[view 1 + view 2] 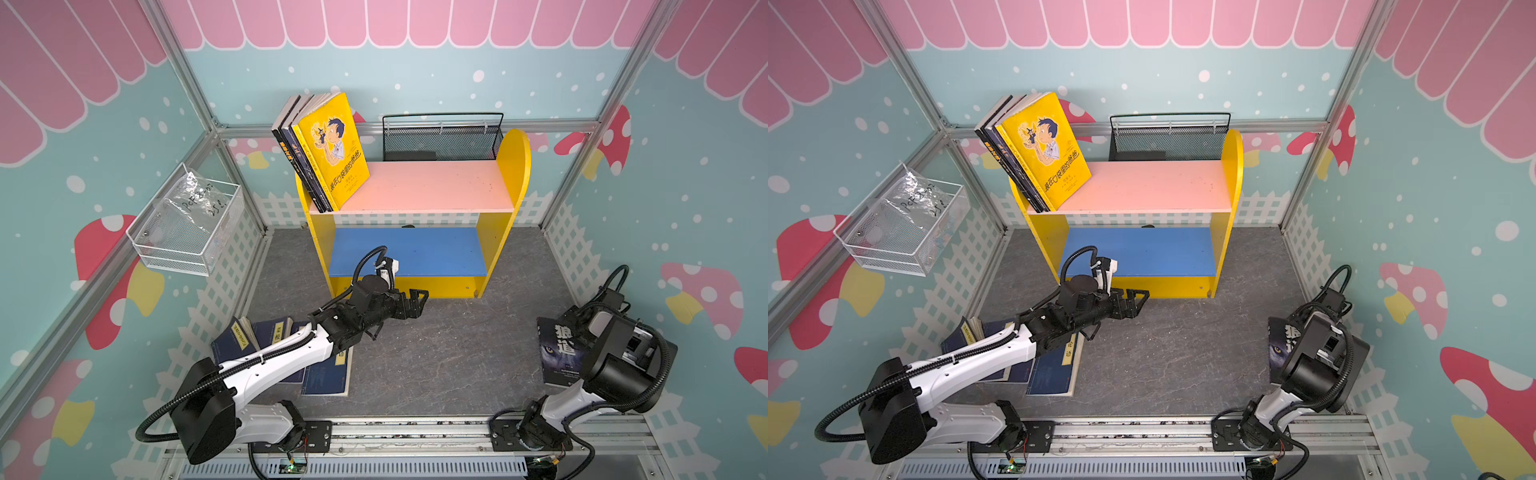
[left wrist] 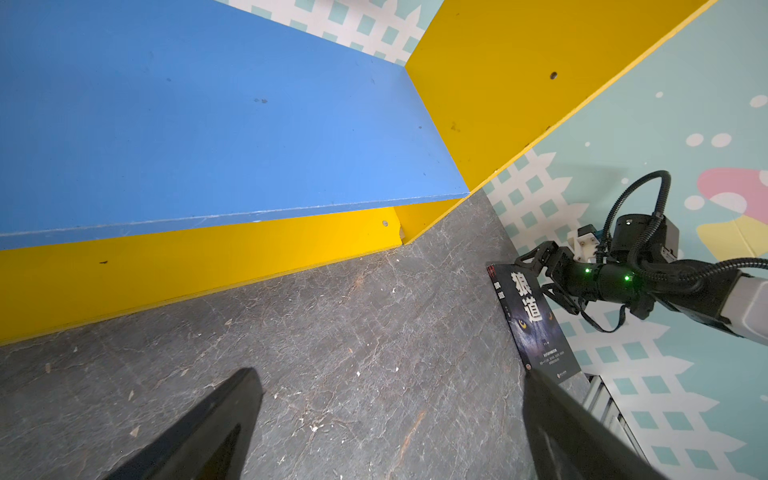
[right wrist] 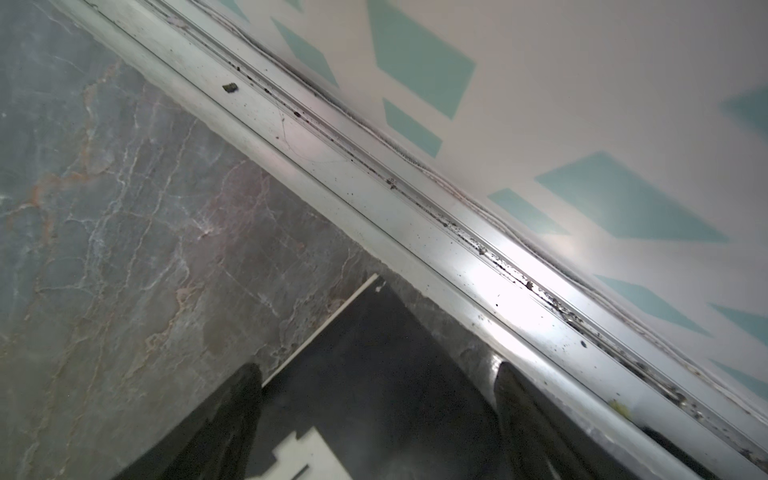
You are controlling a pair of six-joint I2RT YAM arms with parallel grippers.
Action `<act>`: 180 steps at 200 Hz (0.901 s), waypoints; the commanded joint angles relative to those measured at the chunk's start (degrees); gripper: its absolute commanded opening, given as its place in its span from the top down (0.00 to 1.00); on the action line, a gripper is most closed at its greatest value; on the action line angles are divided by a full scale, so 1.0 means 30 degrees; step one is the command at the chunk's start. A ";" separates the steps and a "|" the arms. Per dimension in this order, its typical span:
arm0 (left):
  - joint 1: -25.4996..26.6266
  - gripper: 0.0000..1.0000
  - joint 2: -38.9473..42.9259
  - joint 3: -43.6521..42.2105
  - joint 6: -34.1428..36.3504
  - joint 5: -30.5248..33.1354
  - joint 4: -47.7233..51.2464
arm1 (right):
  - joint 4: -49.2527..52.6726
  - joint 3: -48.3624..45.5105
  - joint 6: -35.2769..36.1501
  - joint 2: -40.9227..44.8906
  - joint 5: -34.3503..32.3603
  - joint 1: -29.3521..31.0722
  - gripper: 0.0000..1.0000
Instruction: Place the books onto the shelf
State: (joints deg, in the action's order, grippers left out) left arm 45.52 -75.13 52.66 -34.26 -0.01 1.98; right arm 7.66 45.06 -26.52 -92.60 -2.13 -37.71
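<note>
Three books lean at the left end of the shelf on its pink board, yellow cover outermost, open board beside them. Navy books lie under the left arm. Left claw hangs spread; right claw, spread, straddles a corner of a dark book beside the wall rail, perhaps touching.

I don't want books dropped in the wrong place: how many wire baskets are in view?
2. A black mesh basket sits behind the shelf; a white wire basket hangs on the left wall. No others show.
</note>
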 commanded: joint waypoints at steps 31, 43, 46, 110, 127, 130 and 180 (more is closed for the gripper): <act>0.0062 0.01 -0.0191 0.0003 -0.0077 -0.0311 -0.0972 | 0.0624 -0.2944 -0.1814 0.1418 0.4625 0.0730 0.17; 0.0062 0.01 -0.0393 -0.0114 -0.0148 -0.0591 -0.1248 | 0.0636 -0.3654 -0.2327 0.2182 0.4887 0.1239 0.17; 0.0062 0.00 -0.0441 -0.0166 -0.0177 -0.0587 -0.1308 | 0.0617 -0.3788 -0.2465 0.2403 0.4862 0.1414 0.17; 0.0312 0.01 -0.2179 -0.0354 -0.0885 -0.3357 -0.1432 | 0.2076 -0.4828 -0.4268 0.5443 0.3326 0.4413 0.17; 0.1301 0.01 -0.3466 0.0490 -0.0642 -0.4297 -0.0522 | 0.2857 -0.3947 -0.3436 0.5461 0.2046 0.4413 0.16; 0.1532 0.01 -0.3733 0.0686 -0.0576 -0.4485 -0.0411 | 0.3056 -0.3744 -0.3306 0.5403 0.1895 0.4396 0.16; 0.5482 0.01 -0.7895 0.3028 -0.1957 -0.6833 -0.2110 | 0.3826 -0.1996 -0.1960 0.4279 0.0748 0.3867 0.15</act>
State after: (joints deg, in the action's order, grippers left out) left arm 57.95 -95.02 57.98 -36.67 -15.59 -1.21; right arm 16.45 37.17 -34.65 -78.39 2.98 -25.28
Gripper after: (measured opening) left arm 0.994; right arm 0.849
